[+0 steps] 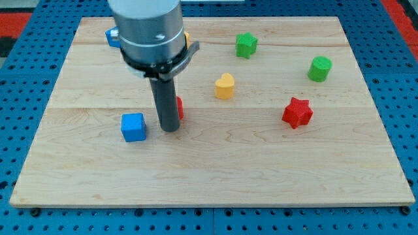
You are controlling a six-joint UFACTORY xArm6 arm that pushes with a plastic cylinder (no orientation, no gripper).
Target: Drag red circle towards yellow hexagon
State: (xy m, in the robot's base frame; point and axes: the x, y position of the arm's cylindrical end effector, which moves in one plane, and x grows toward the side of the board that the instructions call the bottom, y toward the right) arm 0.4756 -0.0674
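Note:
My tip [170, 129] rests on the wooden board [261, 163] left of centre. The red circle [179, 108] is mostly hidden behind the rod; only a red sliver shows on the rod's right side, touching or very near it. The yellow hexagon [187, 38] sits toward the view's top, mostly hidden behind the arm's grey body, with only a yellow edge showing. It lies above the red circle in the view.
A blue cube [133, 126] stands just left of my tip. A yellow heart [225, 85] is right of the rod. A red star [297, 112], green star [246, 45] and green cylinder [320, 68] lie right. A blue block [111, 37] peeks out top left.

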